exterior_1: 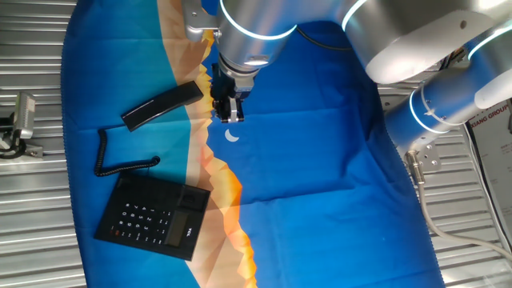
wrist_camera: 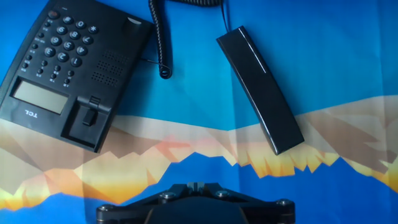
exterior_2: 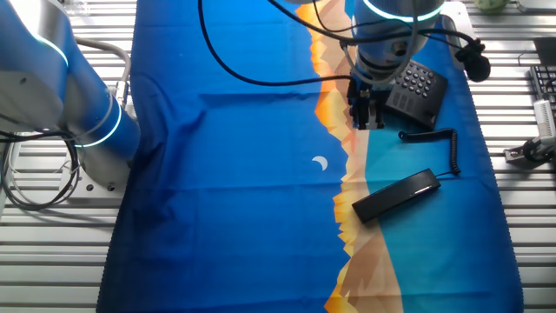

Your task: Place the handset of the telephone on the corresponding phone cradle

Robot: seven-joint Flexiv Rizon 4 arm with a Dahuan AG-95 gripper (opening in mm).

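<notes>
The black handset [exterior_1: 162, 105] [exterior_2: 395, 196] [wrist_camera: 260, 87] lies flat on the blue cloth, off the telephone base [exterior_1: 152, 216] [exterior_2: 417, 91] [wrist_camera: 62, 74]. Its coiled cord [exterior_1: 108, 156] [wrist_camera: 160, 37] runs between them. The phone cradle [exterior_1: 164, 192] [wrist_camera: 102, 87] is the bare recessed strip beside the keys, with nothing on it. My gripper [exterior_1: 227, 112] [exterior_2: 367, 113] [wrist_camera: 196, 185] hangs above the cloth, just beside the handset's near end. It is shut and holds nothing. In the hand view, only the fingertips show at the bottom edge.
The blue and orange cloth [exterior_1: 320, 160] covers a slatted metal table. A white crescent print [exterior_1: 232, 136] [exterior_2: 321, 163] lies under the gripper. A metal fixture [exterior_1: 20, 120] [exterior_2: 532, 149] sits off the cloth. The arm's base [exterior_2: 87, 113] stands at the cloth's edge.
</notes>
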